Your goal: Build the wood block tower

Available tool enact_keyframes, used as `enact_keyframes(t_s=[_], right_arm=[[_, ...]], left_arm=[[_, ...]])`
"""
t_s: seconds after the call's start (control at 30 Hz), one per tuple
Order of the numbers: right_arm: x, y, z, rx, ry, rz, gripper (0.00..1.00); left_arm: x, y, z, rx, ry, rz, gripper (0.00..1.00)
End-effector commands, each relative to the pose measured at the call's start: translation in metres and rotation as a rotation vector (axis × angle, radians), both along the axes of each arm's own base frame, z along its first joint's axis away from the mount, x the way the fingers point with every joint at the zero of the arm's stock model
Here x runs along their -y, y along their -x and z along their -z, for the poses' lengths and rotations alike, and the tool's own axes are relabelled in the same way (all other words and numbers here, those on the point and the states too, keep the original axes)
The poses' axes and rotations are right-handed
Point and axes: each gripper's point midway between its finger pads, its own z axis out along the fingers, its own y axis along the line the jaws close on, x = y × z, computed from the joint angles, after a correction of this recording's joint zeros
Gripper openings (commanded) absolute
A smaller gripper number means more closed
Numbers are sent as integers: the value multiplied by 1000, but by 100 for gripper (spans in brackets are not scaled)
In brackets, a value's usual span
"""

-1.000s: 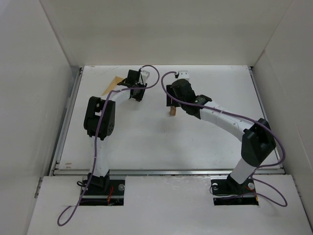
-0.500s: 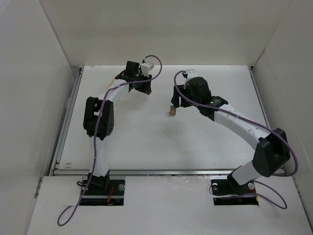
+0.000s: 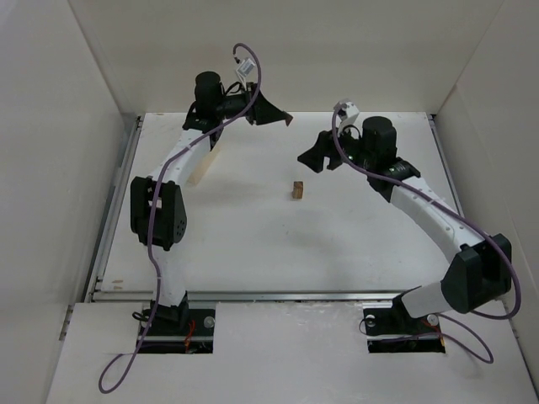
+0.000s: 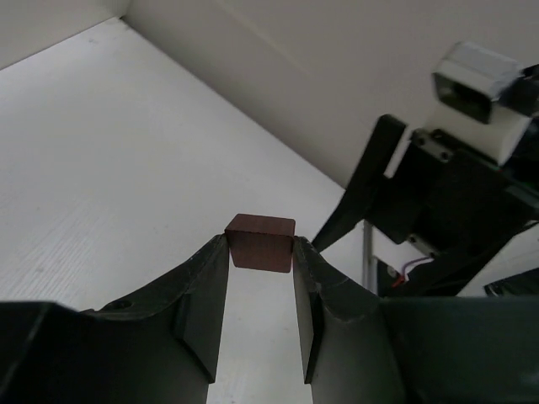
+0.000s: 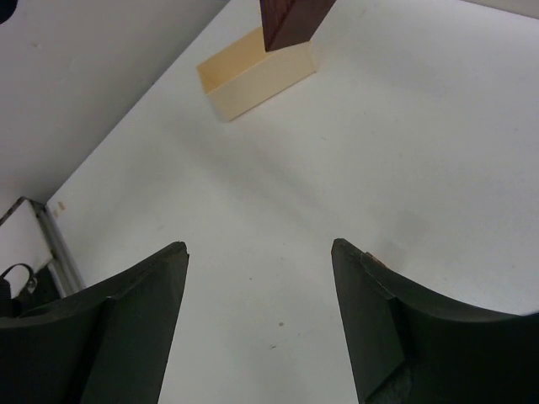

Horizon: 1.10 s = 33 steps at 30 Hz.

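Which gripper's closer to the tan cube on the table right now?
Right. The right gripper, open, hangs just beyond and to the right of the tan cube. The left gripper, shut on the dark cube, is raised farther back.

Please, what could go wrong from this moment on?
The dark reddish-brown wooden cube is pinched only at the very tips of the left gripper, high above the table; it may slip out. The small light tan wooden cube is a tiny base, easily knocked. The open right gripper hangs close by and may be hit.
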Motion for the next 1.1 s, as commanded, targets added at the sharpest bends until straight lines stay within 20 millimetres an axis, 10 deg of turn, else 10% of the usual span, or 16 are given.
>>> enact_keyframes(t_s=[0.0, 1.07], right_arm=[[-20, 4, -41, 81, -115, -136, 75], [-17, -38, -98, 125, -441, -159, 71]], left_arm=[[-1, 41, -69, 116, 126, 143, 0], [9, 58, -55, 104, 79, 183, 0]])
